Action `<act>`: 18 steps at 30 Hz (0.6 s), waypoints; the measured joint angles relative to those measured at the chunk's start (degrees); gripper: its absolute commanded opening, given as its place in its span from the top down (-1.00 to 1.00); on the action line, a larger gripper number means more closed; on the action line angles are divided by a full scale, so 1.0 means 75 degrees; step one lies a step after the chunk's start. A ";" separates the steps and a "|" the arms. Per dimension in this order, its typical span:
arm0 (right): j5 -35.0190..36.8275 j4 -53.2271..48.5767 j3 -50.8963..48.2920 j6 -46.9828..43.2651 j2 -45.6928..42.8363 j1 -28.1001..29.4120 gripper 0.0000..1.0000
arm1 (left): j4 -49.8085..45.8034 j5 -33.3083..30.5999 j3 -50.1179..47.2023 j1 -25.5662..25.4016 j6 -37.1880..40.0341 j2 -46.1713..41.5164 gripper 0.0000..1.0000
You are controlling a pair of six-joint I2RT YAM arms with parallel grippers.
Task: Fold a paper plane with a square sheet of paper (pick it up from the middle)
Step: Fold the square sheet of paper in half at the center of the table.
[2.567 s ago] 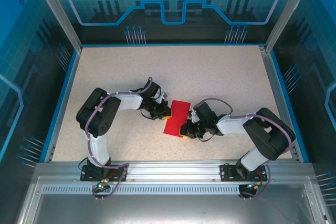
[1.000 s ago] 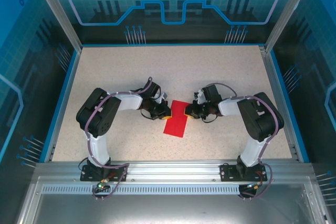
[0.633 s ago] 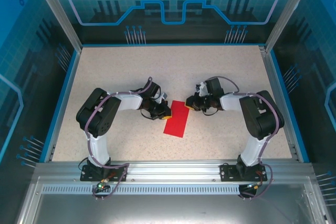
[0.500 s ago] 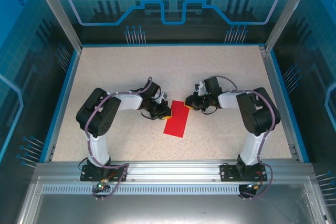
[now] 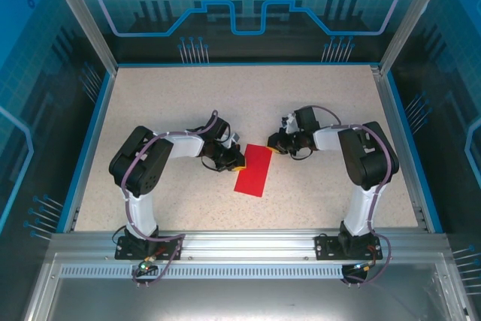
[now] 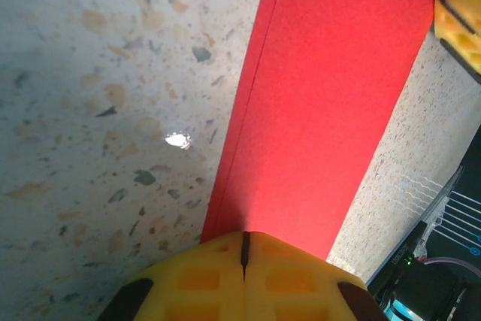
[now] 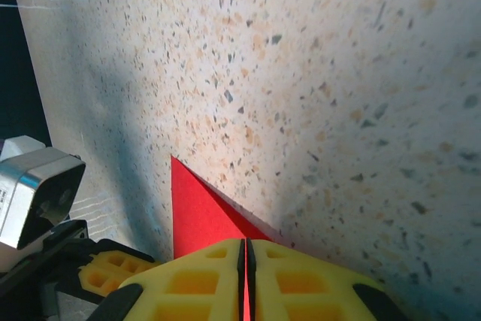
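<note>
The square sheet of paper [image 5: 253, 171] lies on the speckled table as a bright red strip, folded in half lengthways. My left gripper [image 5: 236, 162] is shut, with its yellow tips resting on the strip's upper left edge. In the left wrist view the paper [image 6: 323, 103] runs away from the shut left gripper [image 6: 244, 237], whose slit is dark. My right gripper [image 5: 272, 148] is at the strip's far right corner. In the right wrist view the gripper [image 7: 246, 244] is slightly open with red showing between its pads, and the paper's corner [image 7: 197, 212] lifts as a pointed flap.
The tabletop [image 5: 316, 103] is bordered by a blue rim [image 5: 96, 133] and transparent walls. An aluminium rail [image 5: 240, 242] carrying both arm bases runs along the near edge. The two grippers sit close together across the paper's far end.
The right gripper has travelled from the paper's near right side up to its far right corner. The left gripper and the paper have stayed put.
</note>
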 measured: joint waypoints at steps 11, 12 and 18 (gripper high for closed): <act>-0.0122 0.0321 -0.0099 0.0006 0.0163 -0.0035 0.77 | -0.0023 -0.0003 0.0015 0.0000 0.0003 -0.0003 1.00; -0.0125 0.0309 -0.0096 -0.0020 0.0160 -0.0035 0.76 | -0.0026 0.0000 0.0015 0.0000 0.0003 -0.0009 1.00; 0.0163 -0.0472 0.0087 -0.0425 -0.0131 0.0009 0.59 | -0.0108 -0.0064 -0.0050 -0.0017 -0.0035 -0.0154 0.95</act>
